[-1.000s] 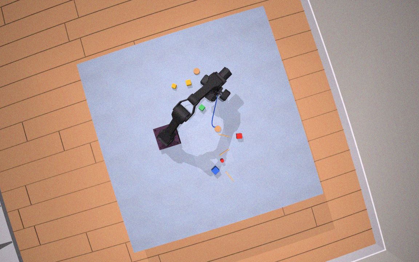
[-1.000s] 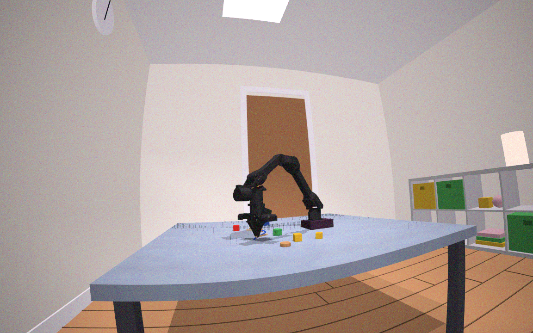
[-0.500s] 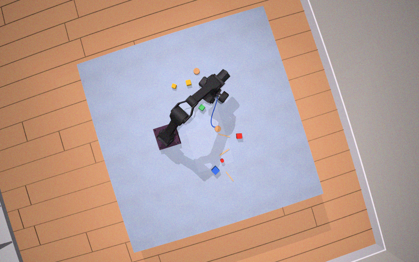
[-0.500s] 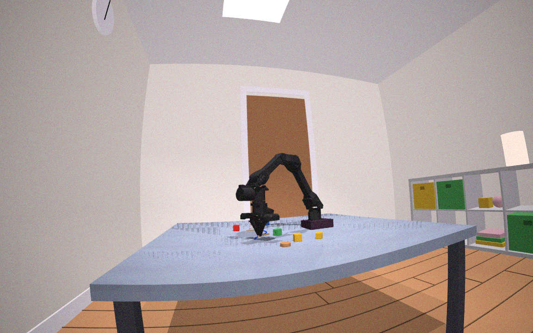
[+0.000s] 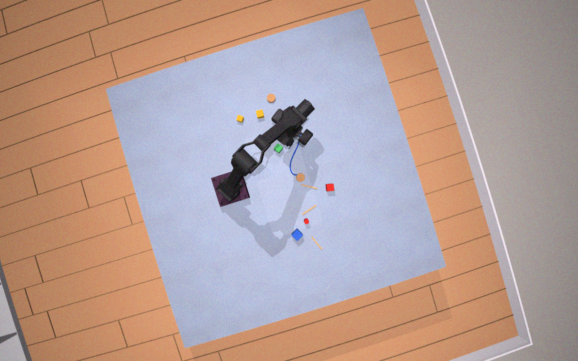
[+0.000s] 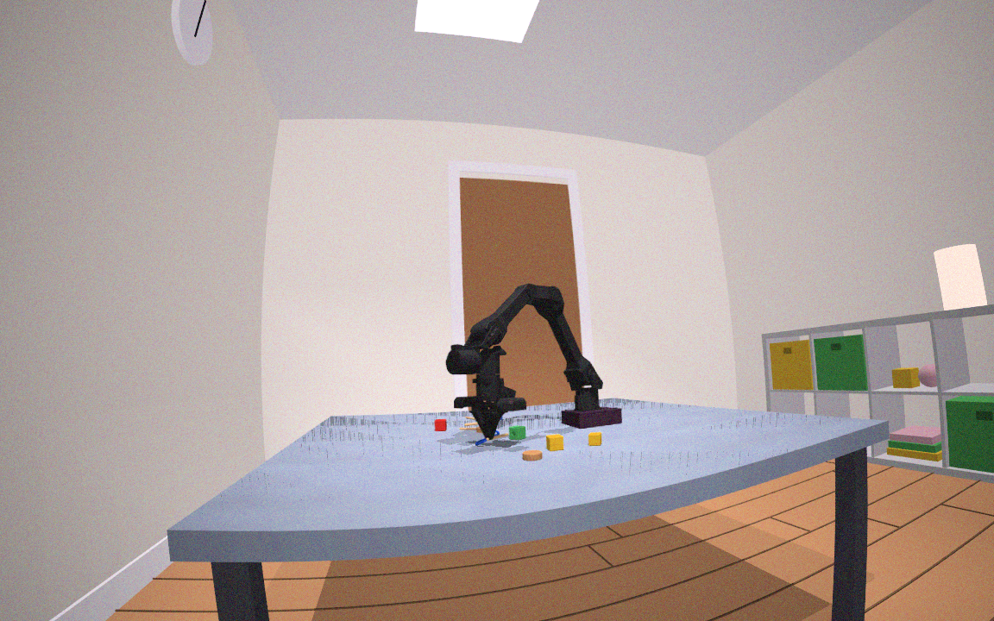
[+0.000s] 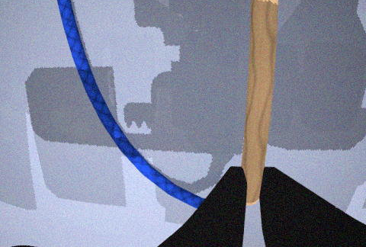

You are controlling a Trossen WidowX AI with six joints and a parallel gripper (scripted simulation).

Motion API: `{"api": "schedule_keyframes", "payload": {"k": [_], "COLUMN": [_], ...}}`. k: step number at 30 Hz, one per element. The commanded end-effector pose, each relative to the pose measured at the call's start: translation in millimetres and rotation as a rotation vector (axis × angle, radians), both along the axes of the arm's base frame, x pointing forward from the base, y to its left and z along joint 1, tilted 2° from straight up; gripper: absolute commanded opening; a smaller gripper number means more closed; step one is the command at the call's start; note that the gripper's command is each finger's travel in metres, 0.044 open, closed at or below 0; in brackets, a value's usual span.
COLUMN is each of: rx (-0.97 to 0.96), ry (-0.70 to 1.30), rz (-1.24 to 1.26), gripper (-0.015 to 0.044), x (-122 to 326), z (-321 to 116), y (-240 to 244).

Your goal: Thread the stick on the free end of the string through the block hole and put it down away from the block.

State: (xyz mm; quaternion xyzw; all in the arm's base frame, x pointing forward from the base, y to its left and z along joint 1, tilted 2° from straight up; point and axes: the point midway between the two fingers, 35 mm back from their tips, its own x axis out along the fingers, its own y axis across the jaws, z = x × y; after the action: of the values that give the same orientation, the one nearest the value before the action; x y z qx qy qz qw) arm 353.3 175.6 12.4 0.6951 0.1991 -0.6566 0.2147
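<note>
My gripper (image 6: 489,437) (image 7: 250,179) is shut on one end of the wooden stick (image 7: 263,68). It is low over the table, fingers pointing down; the arm hides the fingertips in the top view. In the wrist view the stick runs from between the fingertips to the top edge. The blue string (image 5: 290,165) (image 7: 101,107) curves from the round wooden button (image 5: 300,177) up to the gripper and passes behind the left finger in the wrist view. The string's join to the stick is hidden. I cannot make out a block with a hole in any view.
A green cube (image 5: 278,148) (image 6: 517,432) is beside the gripper. Two yellow cubes (image 5: 259,114) (image 5: 240,118) and a loose disc (image 5: 271,98) (image 6: 531,455) lie nearby. Beyond the button are loose sticks (image 5: 309,209) (image 5: 316,243), a red cube (image 5: 329,187), a small red piece (image 5: 306,221) and a blue cube (image 5: 297,234).
</note>
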Motion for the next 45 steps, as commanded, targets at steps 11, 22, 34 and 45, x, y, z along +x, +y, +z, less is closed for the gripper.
{"api": "schedule_keyframes", "payload": {"k": [11,22,34,45], "rx": [0.004,0.005,0.005,0.005], "ry": [0.004,0.002,0.002,0.001], "rz": [0.003,0.003,0.003,0.003], "gripper": [0.0000,0.0000,0.0000,0.0000], "x": [-17.0,-19.8,-33.1,-44.7], "z": [-2.8,-3.6,-4.0,-4.2], "y": [-10.5,-11.9,-20.7,-29.0]}}
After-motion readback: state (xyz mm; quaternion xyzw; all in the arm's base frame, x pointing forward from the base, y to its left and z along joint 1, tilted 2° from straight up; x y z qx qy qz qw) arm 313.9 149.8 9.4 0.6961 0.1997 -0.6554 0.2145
